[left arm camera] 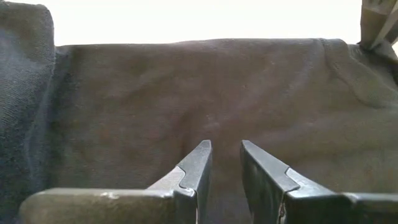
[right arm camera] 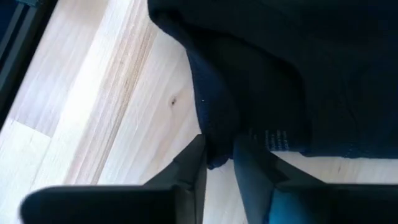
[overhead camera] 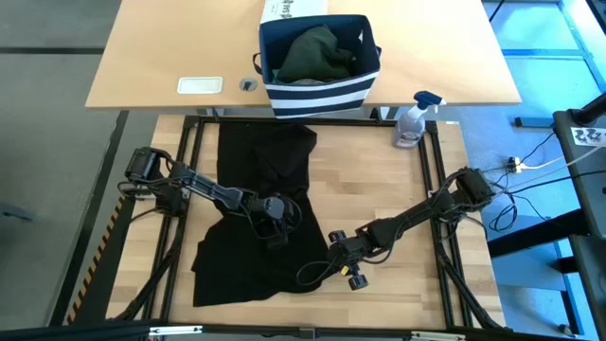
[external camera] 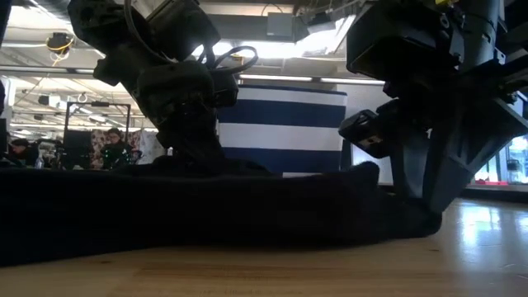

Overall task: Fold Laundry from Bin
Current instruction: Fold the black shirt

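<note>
A black garment (overhead camera: 265, 170) lies spread on the wooden table, and its far end reaches toward the bin (overhead camera: 317, 95). The navy bin with white stripes stands on the far table and holds a dark green garment (overhead camera: 317, 52). My left gripper (overhead camera: 276, 232) is down on the middle of the black garment, its fingers (left arm camera: 199, 165) close together. At the garment's right edge my right gripper (overhead camera: 333, 254) is shut on the cloth. In the low view both grippers reach down to the dark cloth (external camera: 206, 206). My left gripper meets the garment's middle (left arm camera: 217, 127), slanting down from the table's left. Its two fingers stand a narrow gap apart with cloth at their tips; how many layers cannot be told. The garment lies flat on the table around them. My right gripper pinches the garment's right edge (right arm camera: 214, 134) between its two fingers, where the hem bulges in a thick roll. The fingers slant down from the table's right. A printed label (right arm camera: 270, 140) sits beside them. The cloth rests on the wood.
A spray bottle (overhead camera: 414, 118) stands at the table's far right corner. Behind the bin is a white printed box (overhead camera: 294, 9), and a small white tray (overhead camera: 199, 85) lies on the far table's left. Bare wood (overhead camera: 398, 189) shows right of the garment.
</note>
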Robot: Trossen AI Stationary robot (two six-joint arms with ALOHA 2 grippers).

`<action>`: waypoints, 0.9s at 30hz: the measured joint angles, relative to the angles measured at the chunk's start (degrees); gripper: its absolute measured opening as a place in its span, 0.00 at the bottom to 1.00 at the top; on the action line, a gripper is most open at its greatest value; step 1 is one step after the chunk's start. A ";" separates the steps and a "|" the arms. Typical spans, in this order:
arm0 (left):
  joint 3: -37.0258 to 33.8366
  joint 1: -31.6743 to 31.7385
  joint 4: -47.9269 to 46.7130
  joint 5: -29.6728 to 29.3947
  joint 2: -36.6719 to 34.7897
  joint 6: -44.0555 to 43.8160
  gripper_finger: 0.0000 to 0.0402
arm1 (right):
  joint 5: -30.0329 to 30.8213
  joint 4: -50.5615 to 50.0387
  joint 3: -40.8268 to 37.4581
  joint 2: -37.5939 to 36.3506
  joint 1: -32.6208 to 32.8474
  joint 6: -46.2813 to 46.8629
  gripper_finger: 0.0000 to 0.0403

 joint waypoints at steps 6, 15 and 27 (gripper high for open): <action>0.00 0.00 0.01 -0.02 0.00 -0.02 0.20 | 0.02 0.25 0.00 0.00 0.00 -0.49 0.13; 0.00 0.00 0.02 -0.02 -0.02 -0.04 0.20 | -3.23 0.20 0.00 0.00 -0.13 -0.41 0.11; 0.00 -0.02 0.04 0.07 -0.02 -0.11 0.20 | -12.46 -0.59 0.00 0.00 -6.31 0.93 0.23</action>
